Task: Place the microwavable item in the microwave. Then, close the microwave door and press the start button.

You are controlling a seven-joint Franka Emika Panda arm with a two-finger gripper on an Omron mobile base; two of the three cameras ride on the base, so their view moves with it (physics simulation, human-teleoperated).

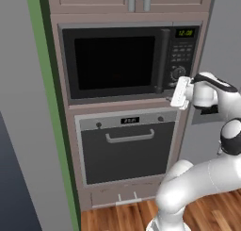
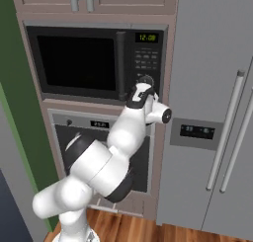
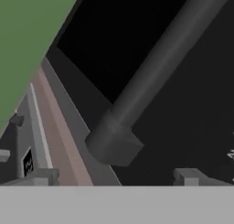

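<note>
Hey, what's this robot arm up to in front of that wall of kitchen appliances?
The white arm has reached up to the built-in microwave. The microwave door is shut, and its pincer sits by the lower end of the door handle, beside the control panel. The oven lies below. The pincer is open.

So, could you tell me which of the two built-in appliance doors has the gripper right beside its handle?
The microwave door, with the vertical handle; the gripper is at its lower end. The oven door below has a horizontal bar.
</note>
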